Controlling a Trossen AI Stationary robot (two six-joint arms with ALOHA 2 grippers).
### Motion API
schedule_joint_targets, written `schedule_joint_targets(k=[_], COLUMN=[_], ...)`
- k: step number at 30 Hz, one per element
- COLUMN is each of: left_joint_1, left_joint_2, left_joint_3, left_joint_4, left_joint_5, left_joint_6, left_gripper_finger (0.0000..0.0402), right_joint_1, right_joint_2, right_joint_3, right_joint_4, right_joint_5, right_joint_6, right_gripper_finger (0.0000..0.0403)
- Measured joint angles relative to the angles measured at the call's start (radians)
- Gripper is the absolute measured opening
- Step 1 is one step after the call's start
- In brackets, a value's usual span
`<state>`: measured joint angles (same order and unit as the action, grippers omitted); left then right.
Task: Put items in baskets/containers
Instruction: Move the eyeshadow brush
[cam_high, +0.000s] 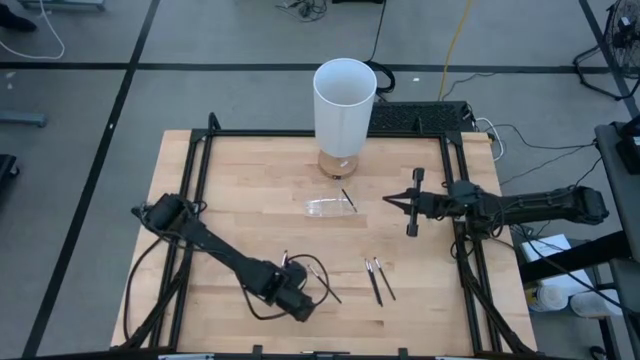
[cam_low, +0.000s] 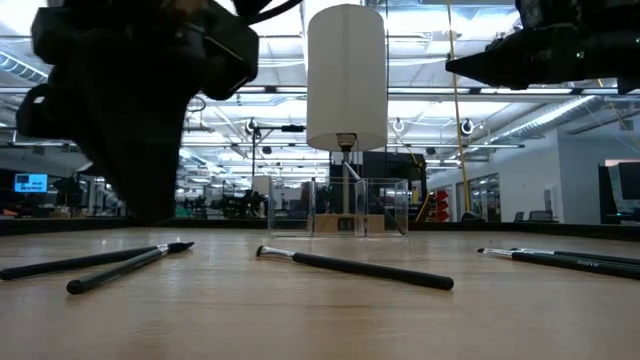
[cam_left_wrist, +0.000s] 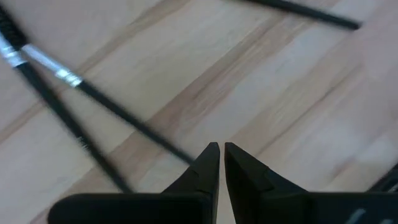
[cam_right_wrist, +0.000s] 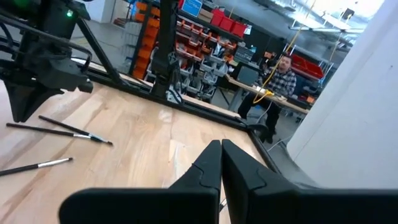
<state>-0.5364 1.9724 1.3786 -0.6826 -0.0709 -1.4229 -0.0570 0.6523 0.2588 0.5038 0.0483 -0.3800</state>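
Several thin dark sticks with silver bands lie on the wooden table. Two sticks (cam_high: 318, 272) lie crossed by my left gripper (cam_high: 298, 287), which points down near the table's near edge, shut; in the left wrist view its tips (cam_left_wrist: 221, 150) stand at one stick's dark end (cam_left_wrist: 177, 149). A pair of sticks (cam_high: 377, 280) lies to the right. One stick (cam_high: 348, 199) leans slanted at the clear container (cam_high: 328, 207), seen inside its walls (cam_low: 340, 208) in the low view. My right gripper (cam_high: 388, 201) hovers shut, right of the container. My left gripper's shut fingertips come from above at the dark handle end (cam_left_wrist: 180, 151) of one stick lying flat on the table. I cannot tell whether they touch it.
A tall white cylinder (cam_high: 344, 108) stands just beyond the container, toward the far edge. A black frame (cam_high: 200, 170) rims the table on the left, far and right sides. Bare wood lies between the container and the sticks. A person sits in the room behind (cam_right_wrist: 281, 73).
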Motion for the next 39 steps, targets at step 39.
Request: schedule_joint_targets(k=[39], left_joint_1=[-0.024], left_joint_2=[0.064], left_joint_3=[0.001], left_joint_4=[-0.138], left_joint_5=[-0.031], left_joint_6=[-0.062], left_gripper_finger=[0.0031], right_joint_1=[0.000], right_joint_2=[-0.024], right_joint_3=[0.000], right_joint_4=[0.029], right_joint_5=[0.001], right_joint_6=[0.044], right_gripper_finger=[0.0000])
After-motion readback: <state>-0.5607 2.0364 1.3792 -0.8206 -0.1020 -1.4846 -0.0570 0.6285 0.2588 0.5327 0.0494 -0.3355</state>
